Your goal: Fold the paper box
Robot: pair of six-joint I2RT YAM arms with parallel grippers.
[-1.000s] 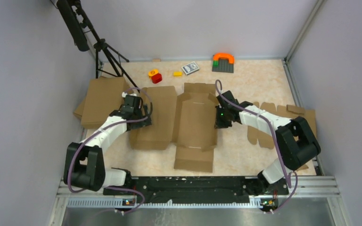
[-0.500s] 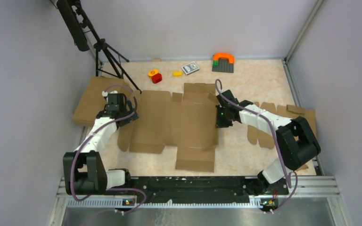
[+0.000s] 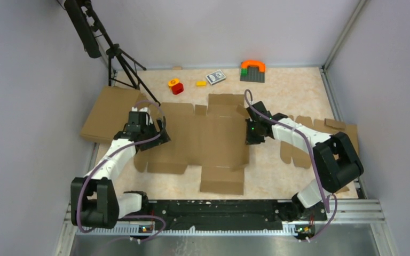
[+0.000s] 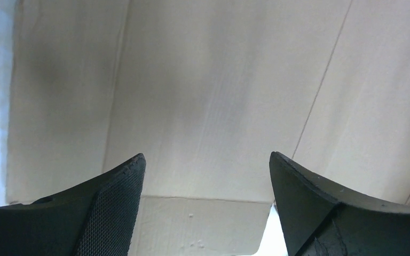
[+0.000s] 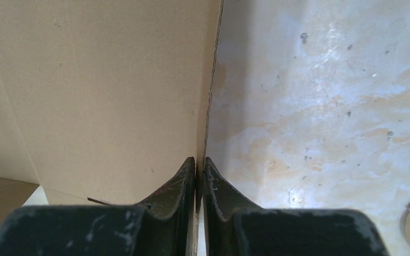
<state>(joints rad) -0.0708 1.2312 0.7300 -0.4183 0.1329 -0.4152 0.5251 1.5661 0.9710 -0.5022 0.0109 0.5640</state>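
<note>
From above, the paper box (image 3: 203, 136) lies as a flat die-cut sheet on the counter (image 3: 293, 96), its long axis running left to right. The left wrist view alone shows the left tool (image 4: 205, 160) released, spread wide above the cardboard. The right wrist view shows the right tool (image 5: 199, 162) clenched on the sheet's right edge.

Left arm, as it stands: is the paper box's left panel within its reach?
Probably yes. The left gripper hangs open directly above that panel of the paper box, with nothing between them. The right gripper pinches the box's opposite edge, out of the way.
</note>
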